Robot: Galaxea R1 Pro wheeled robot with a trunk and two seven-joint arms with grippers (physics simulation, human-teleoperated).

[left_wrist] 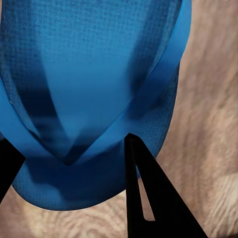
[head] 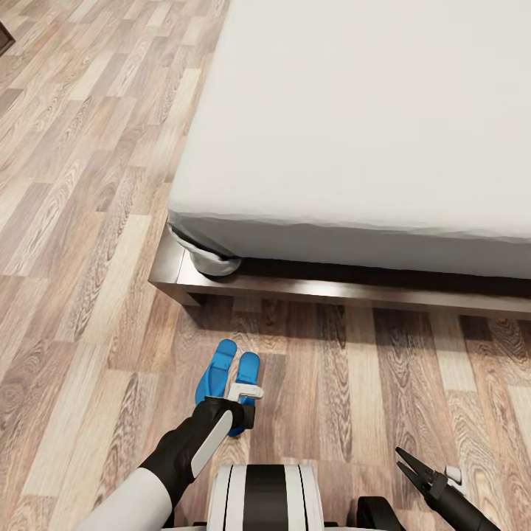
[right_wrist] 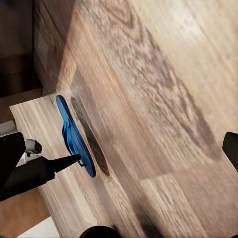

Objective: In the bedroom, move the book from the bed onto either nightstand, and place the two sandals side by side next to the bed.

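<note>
Sandals [head: 227, 376] lay together on the floor [head: 74, 221] near the bed [head: 354, 133] corner. They looked light, thin and bendy; the left gripper [left_wrist: 74, 163], fingers apart, straddled one's toe strap [left_wrist: 119, 129], a fair hold.

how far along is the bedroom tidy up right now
Both sandals lie side by side on the floor near the bed corner, so that part looks nearly done. The left gripper is at one sandal, fingers straddling it. The book isn't visible here; its move can't be judged.
</note>
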